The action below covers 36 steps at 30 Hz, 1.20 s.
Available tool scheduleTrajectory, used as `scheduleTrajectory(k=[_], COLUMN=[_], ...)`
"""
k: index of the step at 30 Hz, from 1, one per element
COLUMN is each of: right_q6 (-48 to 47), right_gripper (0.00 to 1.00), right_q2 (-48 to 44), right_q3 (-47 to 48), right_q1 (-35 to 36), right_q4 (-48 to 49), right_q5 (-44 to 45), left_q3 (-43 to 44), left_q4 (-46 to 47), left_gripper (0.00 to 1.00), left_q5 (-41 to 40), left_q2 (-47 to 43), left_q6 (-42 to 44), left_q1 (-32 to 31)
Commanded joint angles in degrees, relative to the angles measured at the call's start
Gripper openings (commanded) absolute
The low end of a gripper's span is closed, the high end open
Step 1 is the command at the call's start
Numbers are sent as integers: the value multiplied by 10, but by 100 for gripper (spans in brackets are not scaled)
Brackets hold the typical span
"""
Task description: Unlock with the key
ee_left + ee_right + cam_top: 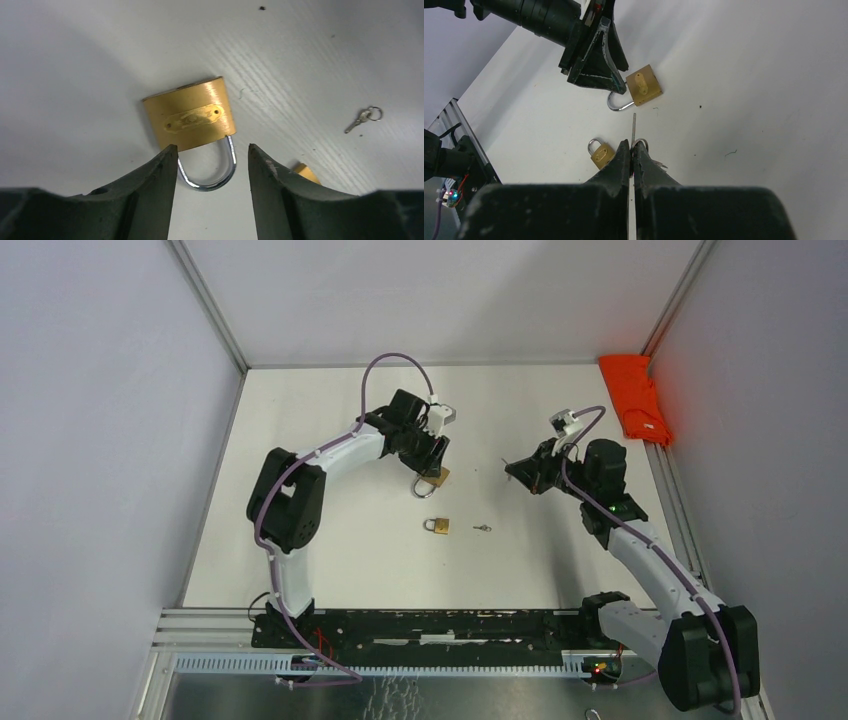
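Note:
A large brass padlock [190, 117] lies flat on the white table, its steel shackle [220, 177] pointing toward my left gripper [212, 147]. That gripper is open, a finger on each side of the shackle and nothing gripped. From above, the padlock [436, 478] sits just under the left gripper [432, 462]. My right gripper [631, 145] is shut on a key [634, 125], whose thin blade sticks out past the fingertips toward the padlock [644, 86]. The right gripper [515, 470] hangs to the right of the lock, apart from it.
A smaller brass padlock [438, 526] and a small loose key on a ring [483, 529] lie nearer the arm bases. A red cloth [635, 395] rests at the back right by the frame rail. Grey walls enclose the table.

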Motion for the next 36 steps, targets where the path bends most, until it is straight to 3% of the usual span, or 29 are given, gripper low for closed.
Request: scheduleTrajectory(k=[1,7,13,14,18,20,36], right_q6=[0,-5,-7,-6,-1,1,1], right_gripper=[0,0,0,0,0,0,0], right_q2=[-23,-44,-49,-49,-49,-48,-51], right_q3=[0,1,-1,-1,-4,-5,-13], right_q1=[-1,0,-1,-1,-1,-1,-1], right_q4=[16,9,5,6,14,16,25], right_q5=[-10,-13,-10,-10,-11,-12,-12], left_q3=[0,7,3,7,16,24,44], left_q4=[27,20,36,33,16,2,-29], left_gripper=[60,63,69,74,76,87,88], left_q5=[75,24,11,9,-11,-25,-99], left_q2=[15,58,48,48,56,65,120], left_q6=[-22,-19,-34,-36,-41,-44,-51], left_q1=[4,4,4,4,2,-2,-35])
